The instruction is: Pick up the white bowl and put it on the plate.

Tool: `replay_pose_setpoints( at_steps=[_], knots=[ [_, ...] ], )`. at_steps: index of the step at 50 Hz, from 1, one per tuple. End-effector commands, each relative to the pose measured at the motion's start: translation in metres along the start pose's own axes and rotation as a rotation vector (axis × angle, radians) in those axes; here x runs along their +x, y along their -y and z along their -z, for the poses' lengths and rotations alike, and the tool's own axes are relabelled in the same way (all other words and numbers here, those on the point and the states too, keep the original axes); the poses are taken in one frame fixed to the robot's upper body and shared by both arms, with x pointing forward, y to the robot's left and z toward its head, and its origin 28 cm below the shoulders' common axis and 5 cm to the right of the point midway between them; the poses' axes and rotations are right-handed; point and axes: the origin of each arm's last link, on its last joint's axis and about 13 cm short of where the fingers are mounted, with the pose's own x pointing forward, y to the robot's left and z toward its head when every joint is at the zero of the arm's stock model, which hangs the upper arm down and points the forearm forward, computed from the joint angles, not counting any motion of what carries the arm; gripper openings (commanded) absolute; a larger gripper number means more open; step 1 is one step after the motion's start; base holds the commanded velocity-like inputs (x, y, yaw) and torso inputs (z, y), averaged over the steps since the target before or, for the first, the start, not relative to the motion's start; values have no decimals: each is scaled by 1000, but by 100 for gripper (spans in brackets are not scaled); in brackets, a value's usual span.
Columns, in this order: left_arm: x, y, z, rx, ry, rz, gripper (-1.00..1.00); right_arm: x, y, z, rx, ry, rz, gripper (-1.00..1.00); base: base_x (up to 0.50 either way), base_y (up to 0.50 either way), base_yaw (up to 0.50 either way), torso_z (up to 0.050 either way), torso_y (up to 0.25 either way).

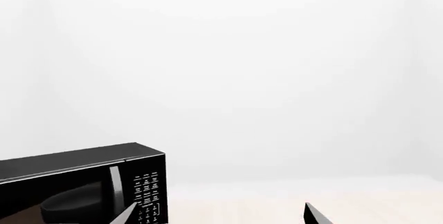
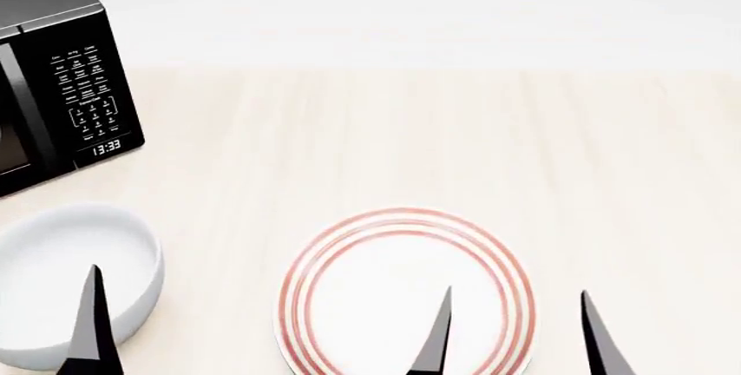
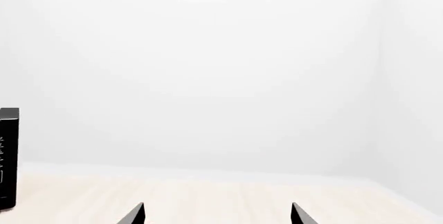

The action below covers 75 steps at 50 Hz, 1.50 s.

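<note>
The right claw [image 2: 515, 336] is spread wide over the plate [image 2: 405, 292]. The left claw [image 1: 218, 214], also spread, is by the white bowl [image 2: 69, 284].

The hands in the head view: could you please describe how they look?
Only the fingertips show. The right hand has two slim, dark grey-black blades tapering to sharp points. The left hand shows one similar pointed finger. No cables, markings or sleeves are visible.
</note>
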Motion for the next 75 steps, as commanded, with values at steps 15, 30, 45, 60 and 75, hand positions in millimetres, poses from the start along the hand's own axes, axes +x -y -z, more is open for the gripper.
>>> replay_pose_setpoints(
  at_steps=[15,30,45,60,75],
  knots=[
    [58,-52,-110,173,43,-108,100,-2,-4,5,-18,-12,-29,100,0,0,0,0,0],
    [141,-87,-126,191,-60,-142,100,-3,-8,8,-16,-21,-58,100,0,0,0,0,0],
    [175,-117,-66,31,-524,-180,100,-3,-9,13,-18,-35,-65,100,0,0,0,0,0],
    [173,-123,-41,-8,-631,-211,100,-4,-9,16,-21,-43,-65,100,0,0,0,0,0],
    [172,-123,-23,-96,-725,-219,100,-4,-9,16,-23,-42,-63,100,0,0,0,0,0]
  ],
)
